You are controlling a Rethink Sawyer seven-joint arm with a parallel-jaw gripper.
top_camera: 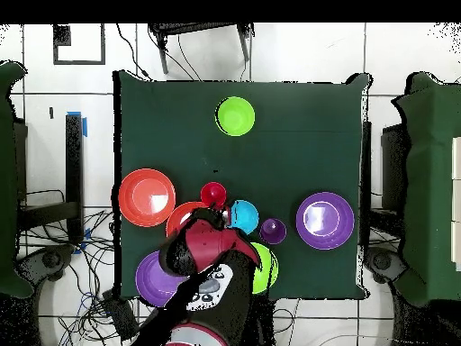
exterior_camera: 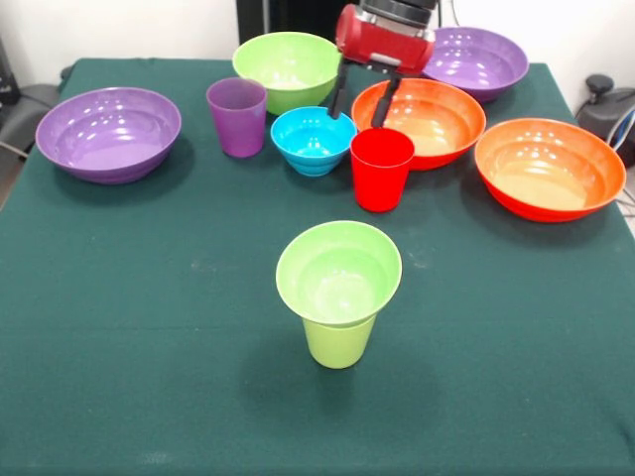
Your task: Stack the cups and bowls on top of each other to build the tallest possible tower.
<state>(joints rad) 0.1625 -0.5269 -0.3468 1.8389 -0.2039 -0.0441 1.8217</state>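
We see even, bright light from above, soft shadows beneath the bowls (exterior_camera: 109, 134) on the green table (exterior_camera: 149, 347), with pale glare inside their ribbed walls.

I count 3 cups: purple cup (exterior_camera: 236, 117), red cup (exterior_camera: 381, 168), lime-green cup (exterior_camera: 339, 341). 7 bowls: 2 purple (exterior_camera: 108, 133), 2 orange (exterior_camera: 549, 168), 2 lime-green (exterior_camera: 287, 67), 1 blue (exterior_camera: 313, 139).

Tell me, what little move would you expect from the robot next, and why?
Probably a small shift to the right and slightly up, near the red cup. The gripper hangs open just behind and above it, and that cup stands free, while the small green bowl already sits on the green cup, ready for another layer.
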